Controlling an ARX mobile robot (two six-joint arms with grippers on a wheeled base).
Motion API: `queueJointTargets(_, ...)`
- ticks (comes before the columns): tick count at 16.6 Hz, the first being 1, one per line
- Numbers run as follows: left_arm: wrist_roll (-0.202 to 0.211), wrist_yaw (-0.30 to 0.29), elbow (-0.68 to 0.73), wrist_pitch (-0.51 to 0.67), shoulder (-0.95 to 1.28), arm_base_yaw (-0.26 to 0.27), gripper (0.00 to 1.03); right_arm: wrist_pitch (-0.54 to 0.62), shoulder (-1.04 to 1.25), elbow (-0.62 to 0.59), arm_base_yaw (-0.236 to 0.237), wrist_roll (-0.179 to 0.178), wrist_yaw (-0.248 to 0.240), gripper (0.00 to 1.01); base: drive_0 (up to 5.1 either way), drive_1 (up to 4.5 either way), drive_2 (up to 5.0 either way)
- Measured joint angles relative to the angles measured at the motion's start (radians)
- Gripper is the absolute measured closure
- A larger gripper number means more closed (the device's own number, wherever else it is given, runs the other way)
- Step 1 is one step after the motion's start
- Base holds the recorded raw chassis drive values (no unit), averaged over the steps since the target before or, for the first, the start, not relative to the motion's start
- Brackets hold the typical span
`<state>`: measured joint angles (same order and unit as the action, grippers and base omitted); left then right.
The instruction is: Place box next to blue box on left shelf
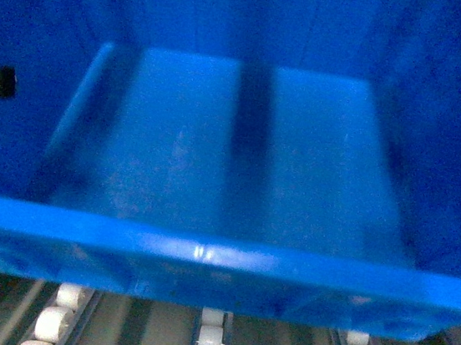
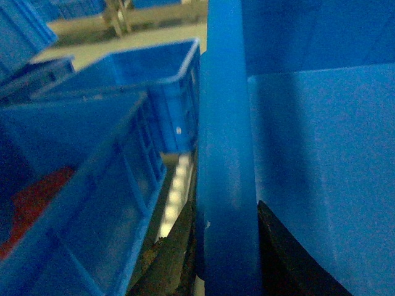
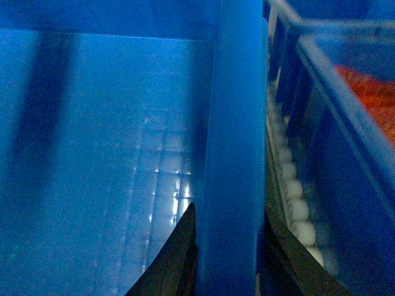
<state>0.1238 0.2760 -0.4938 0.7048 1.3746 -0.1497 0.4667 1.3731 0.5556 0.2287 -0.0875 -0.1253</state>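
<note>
White plastic rollers in grey rails form the left shelf [image 1: 210, 338] under the box [image 1: 231, 164], a bright-blue crate with smooth thick rim. Left hand [image 2: 225, 246] clamps its left rim beside a ribbed blue crate [image 2: 92, 203]; right hand [image 3: 228, 253] clamps its right rim, near another crate [image 3: 345, 154] holding something orange.
</note>
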Motion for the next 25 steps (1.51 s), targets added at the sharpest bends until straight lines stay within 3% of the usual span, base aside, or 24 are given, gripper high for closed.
queueJointTargets(2, -0.005, -0.006, 0.001, -0.017, 0.049, -0.003, 0.84, -0.008, 0.054, -0.012, -0.009, -0.022, 0.005, 0.8, 0.0, 0.0, 0.0)
queueJointTargets(6, -0.062, -0.015, -0.004, -0.043, 0.1, -0.018, 0.84, 0.013, 0.063, -0.01, -0.021, 0.0, 0.006, 0.8, 0.0, 0.0, 0.0)
queueJointTargets(9, -0.079, -0.009, -0.023, -0.099, 0.093, -0.032, 0.84, -0.012, 0.064, 0.0, -0.042, -0.003, 0.022, 0.8, 0.0, 0.0, 0.0)
queueJointTargets(10, -0.095, -0.003, -0.069, -0.219, 0.084, -0.032, 0.84, -0.1, 0.064, 0.039, -0.051, -0.024, 0.061, 0.8, 0.0, 0.0, 0.0)
queueJointTargets(11, -0.094, -0.003, -0.086, -0.262, 0.082, -0.032, 0.84, -0.156, 0.065, 0.058, -0.061, -0.049, 0.095, 0.8, 0.0, 0.0, 0.0)
queueJointTargets(15, -0.108, -0.008, -0.116, -0.322, 0.094, -0.032, 0.84, -0.193, 0.093, 0.084, -0.066, -0.068, 0.104, 0.8, 0.0, 0.0, 0.0)
queueJointTargets(16, -0.118, -0.006, -0.117, -0.315, 0.099, -0.032, 0.77, -0.188, 0.094, 0.085, -0.066, -0.069, 0.104, 0.76, 0.0, 0.0, 0.0)
queueJointTargets(18, -0.174, 0.011, -0.102, -0.2, 0.117, -0.038, 0.56, -0.103, 0.092, 0.068, -0.061, -0.079, 0.149, 0.55, 0.0, 0.0, 0.0)
queueJointTargets(20, -0.197, 0.012, -0.09, -0.078, 0.115, -0.041, 0.34, 0.003, 0.081, 0.057, -0.045, -0.079, 0.154, 0.33, 0.0, 0.0, 0.0)
queueJointTargets(21, -0.2, 0.003, -0.076, 0.024, 0.109, -0.039, 0.13, 0.068, 0.074, 0.044, -0.045, -0.08, 0.15, 0.11, 0.0, 0.0, 0.0)
queueJointTargets(22, -0.194, 0.02, -0.055, 0.191, 0.074, -0.045, 0.05, 0.227, 0.055, 0.013, -0.046, -0.076, 0.064, 0.03, 0.0, 0.0, 0.0)
queueJointTargets(23, -0.194, 0.02, -0.055, 0.184, 0.074, -0.045, 0.05, 0.223, 0.054, 0.013, -0.046, -0.076, 0.062, 0.03, 0.0, 0.0, 0.0)
queueJointTargets(25, -0.189, 0.017, -0.054, 0.187, 0.076, -0.045, 0.05, 0.369, 0.068, -0.023, -0.046, -0.037, 0.004, 0.1, 0.0, 0.0, 0.0)
